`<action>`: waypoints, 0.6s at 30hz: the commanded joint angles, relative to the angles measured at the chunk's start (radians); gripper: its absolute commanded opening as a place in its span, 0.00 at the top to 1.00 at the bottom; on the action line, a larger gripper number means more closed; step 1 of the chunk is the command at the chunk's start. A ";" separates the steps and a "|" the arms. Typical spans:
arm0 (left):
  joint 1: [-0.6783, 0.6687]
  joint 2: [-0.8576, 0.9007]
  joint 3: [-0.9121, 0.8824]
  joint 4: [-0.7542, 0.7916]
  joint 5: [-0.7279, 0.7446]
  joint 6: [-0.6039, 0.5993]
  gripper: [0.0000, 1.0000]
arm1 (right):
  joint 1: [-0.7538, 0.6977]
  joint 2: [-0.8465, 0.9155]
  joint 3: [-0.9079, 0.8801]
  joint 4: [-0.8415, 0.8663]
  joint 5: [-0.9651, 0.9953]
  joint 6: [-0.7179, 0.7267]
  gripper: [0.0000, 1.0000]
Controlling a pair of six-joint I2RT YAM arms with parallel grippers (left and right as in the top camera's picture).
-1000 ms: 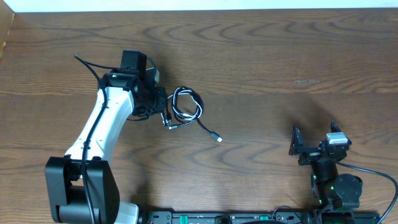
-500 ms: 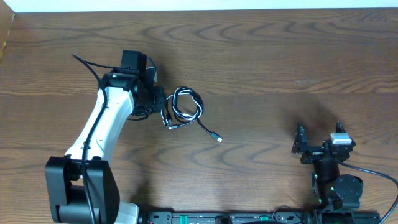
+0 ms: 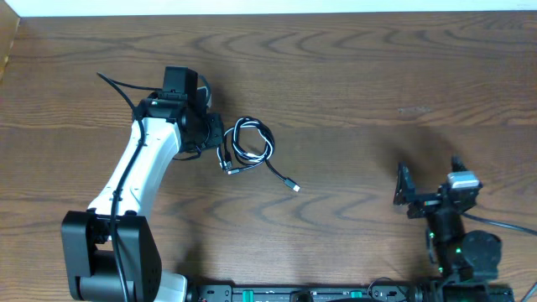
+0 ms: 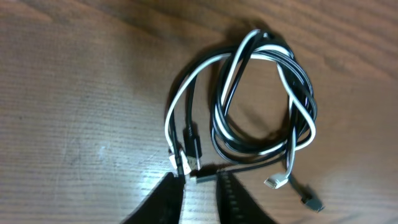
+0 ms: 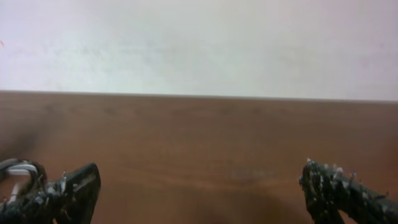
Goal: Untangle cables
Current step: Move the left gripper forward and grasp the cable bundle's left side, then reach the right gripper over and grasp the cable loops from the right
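Observation:
The cables lie tangled in one small coil (image 3: 252, 141) on the wooden table. The white cable (image 4: 179, 102) and the black cable (image 4: 219, 135) loop through each other. A black tail ends in a plug (image 3: 292, 185) toward the front. My left gripper (image 3: 222, 156) sits at the coil's left side. Its jaws (image 4: 199, 182) stand a narrow gap apart, open, with two plug ends (image 4: 191, 163) lying right at the fingertips. A white plug (image 4: 275, 182) and a dark plug (image 4: 313, 203) lie loose beside them. My right gripper (image 3: 430, 183) stands wide open and empty far to the right (image 5: 202, 186).
The left arm's own thick black wire (image 3: 117, 88) arcs over the table behind the arm. A pale wall (image 5: 199, 43) rises past the table's far edge. The right arm's base (image 3: 461, 252) sits at the front edge.
The left jaws have parted a little from shut, with the plug ends still at their tips. The right gripper has risen slightly.

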 commanded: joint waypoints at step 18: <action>-0.003 0.004 -0.011 -0.134 -0.013 -0.247 0.74 | -0.002 0.784 0.869 -0.511 -0.404 0.006 0.01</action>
